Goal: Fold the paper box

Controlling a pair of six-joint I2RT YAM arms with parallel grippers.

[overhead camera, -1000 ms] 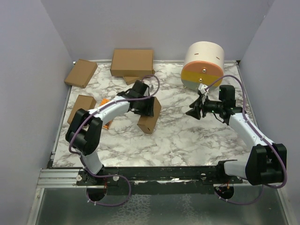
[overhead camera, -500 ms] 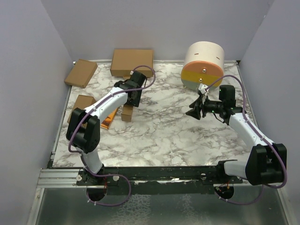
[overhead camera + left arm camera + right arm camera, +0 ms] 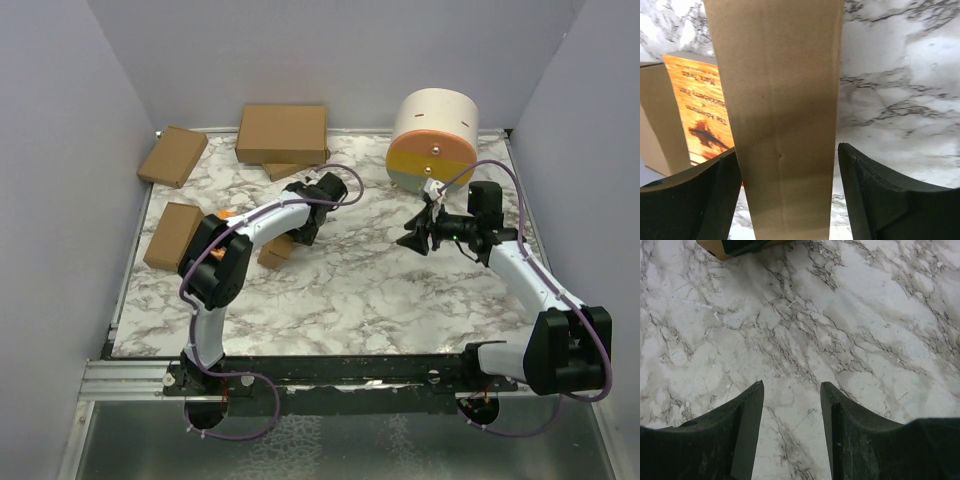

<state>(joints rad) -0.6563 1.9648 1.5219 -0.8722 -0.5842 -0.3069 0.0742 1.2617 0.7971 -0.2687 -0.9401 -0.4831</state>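
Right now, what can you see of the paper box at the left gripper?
The paper box is a small oblong carton of plain brown cardboard, one smooth long face toward the wrist camera, faintly dented. It appears to rest on the marble table beside the orange booklet, between the fingers of the left gripper; a sliver of table shows between it and one finger, so it looks unclamped. Its far end runs out of frame.

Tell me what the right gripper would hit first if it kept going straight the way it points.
Probably the bare marble table: the right gripper tilts down toward it, nothing in between. The paper box lies left of that line, though depth is unclear.
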